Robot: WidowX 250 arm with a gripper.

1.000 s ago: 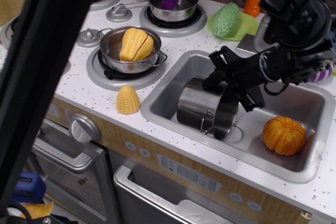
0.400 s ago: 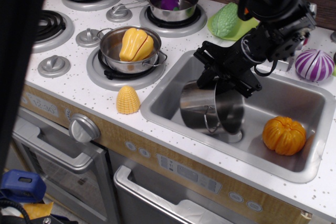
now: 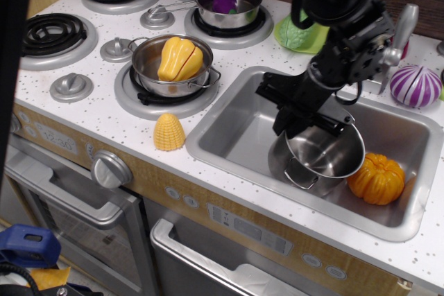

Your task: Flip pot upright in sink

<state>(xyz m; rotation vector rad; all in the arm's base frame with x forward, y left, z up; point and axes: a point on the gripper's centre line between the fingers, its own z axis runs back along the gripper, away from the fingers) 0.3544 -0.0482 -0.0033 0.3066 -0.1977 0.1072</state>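
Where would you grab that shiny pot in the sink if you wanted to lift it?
Probably by the rim of the pot, one finger inside and one outside, coming down from above. Its mouth faces up and tilts slightly toward the camera, so the thin edge is exposed. The gripper already sits at the far rim; the orange pumpkin crowds the right side.

Shiny silver pot [image 3: 318, 157] sits in the silver-grey sink [image 3: 236, 136], beside an orange pumpkin [image 3: 376, 179]. White countertop [image 3: 104, 119] is black-speckled. Yellow corn [image 3: 168, 132] at centre left, purple-and-white striped onion [image 3: 415, 86] far right, black gripper [image 3: 298, 112].
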